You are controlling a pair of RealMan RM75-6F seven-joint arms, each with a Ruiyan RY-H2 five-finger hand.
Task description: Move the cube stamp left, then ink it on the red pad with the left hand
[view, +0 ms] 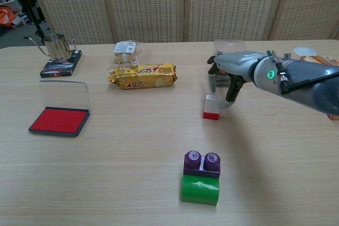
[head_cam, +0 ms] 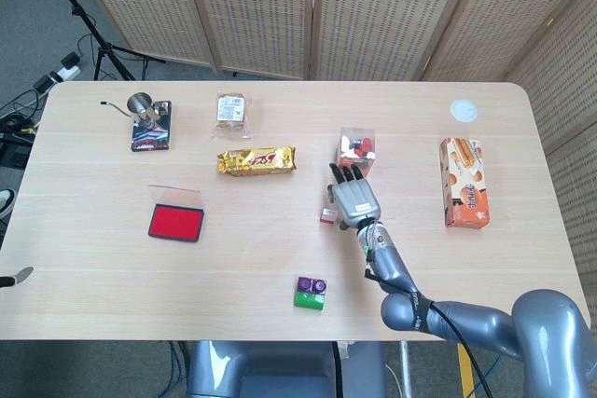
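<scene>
The cube stamp (head_cam: 327, 216) (view: 211, 107), white above and red at its base, stands upright on the table right of centre. My right hand (head_cam: 355, 198) (view: 238, 67) hovers just right of it with the fingers spread and nothing in them; the thumb tip hangs close beside the stamp's right side. The red ink pad (head_cam: 176, 223) (view: 58, 120) lies far to the left with its clear lid raised. Of my left hand only a grey sliver (head_cam: 17, 277) shows at the left edge of the head view.
A yellow snack pack (head_cam: 256, 160) (view: 142, 75) lies behind the stamp's leftward path. A purple-and-green block (head_cam: 311, 293) (view: 201, 179) sits near the front. A clear box (head_cam: 357, 148), an orange carton (head_cam: 465, 182), a kettle on a book (head_cam: 147, 123) and a small packet (head_cam: 229, 107) stand farther back.
</scene>
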